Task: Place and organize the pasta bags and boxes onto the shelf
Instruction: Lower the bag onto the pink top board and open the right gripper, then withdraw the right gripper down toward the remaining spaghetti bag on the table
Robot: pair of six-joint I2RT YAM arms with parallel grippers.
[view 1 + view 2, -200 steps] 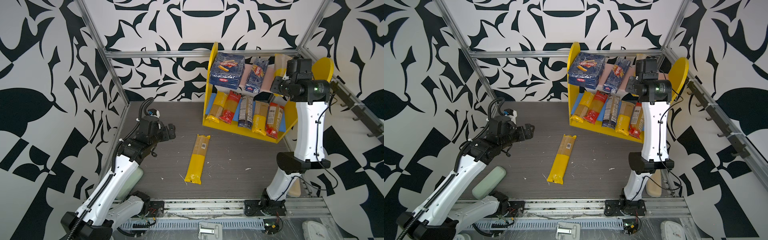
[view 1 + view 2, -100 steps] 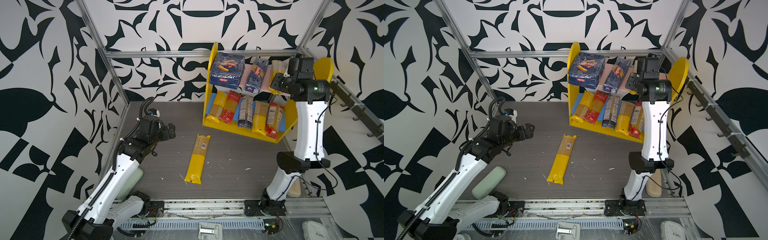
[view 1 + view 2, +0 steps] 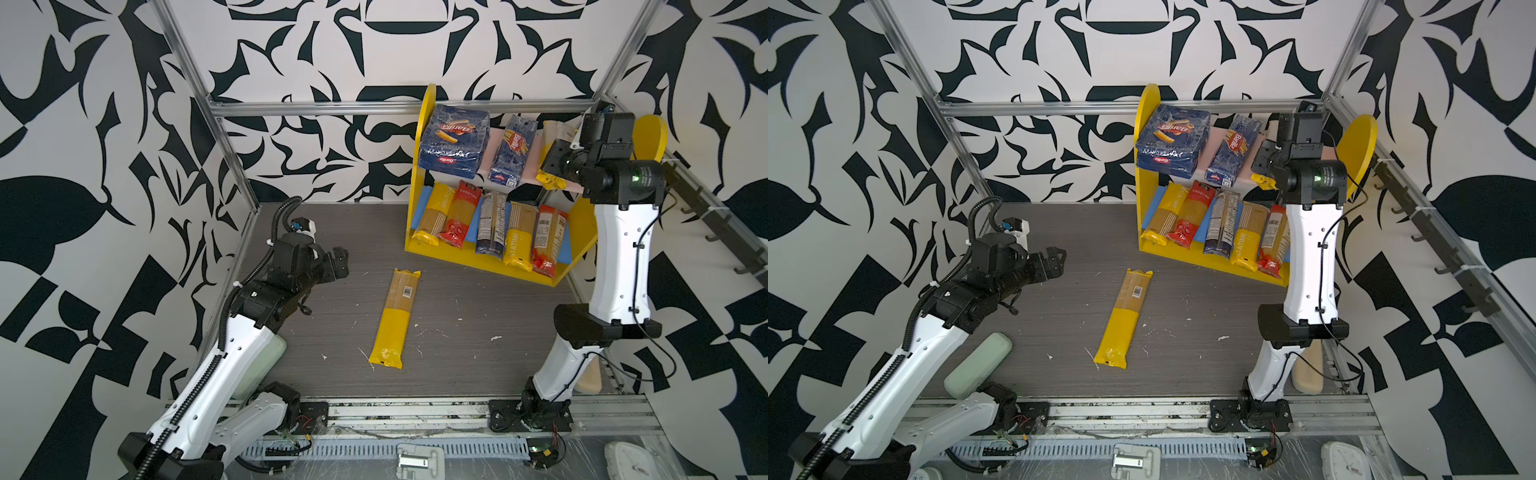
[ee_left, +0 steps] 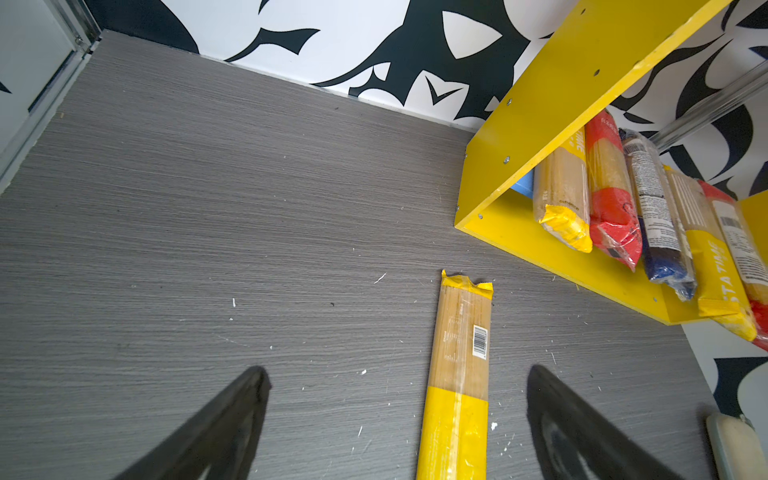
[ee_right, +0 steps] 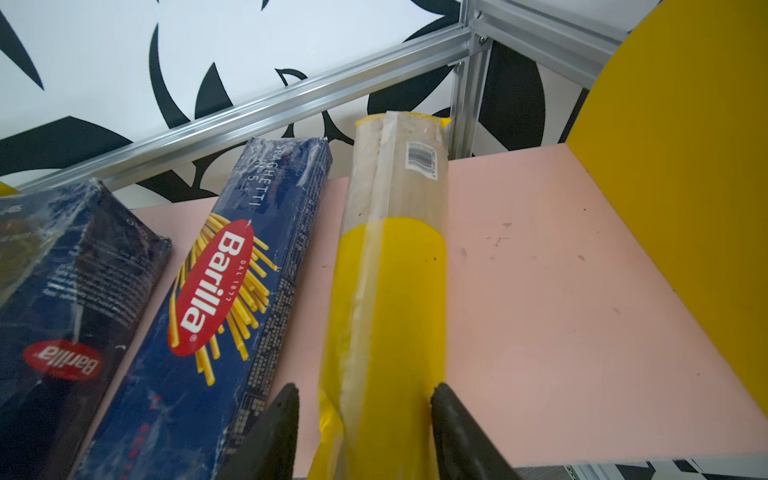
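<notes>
The shelf (image 3: 419, 174) stands at the back right, yellow-sided with a pink upper board (image 5: 540, 291). On that board lie the wide pasta box (image 3: 453, 141), the narrow spaghetti box (image 5: 216, 299) and a yellow-ended bag (image 5: 390, 270). My right gripper (image 5: 365, 390) is open, its fingers on either side of that bag's near end. Several bags (image 3: 490, 224) fill the blue lower board. Another yellow-ended bag (image 3: 397, 320) lies flat on the floor in both top views. My left gripper (image 4: 397, 372) hovers wide open and empty, left of that floor bag (image 4: 457, 374).
A pale green case (image 3: 978, 365) lies by the left arm's base and a beige object (image 3: 1308, 370) by the right arm's base. Aluminium frame rails (image 3: 311, 109) run along the patterned walls. White crumbs dot the grey floor (image 4: 208, 208).
The right gripper's jaws have spread apart around the yellow-ended bag on the upper board. The left arm has barely shifted.
</notes>
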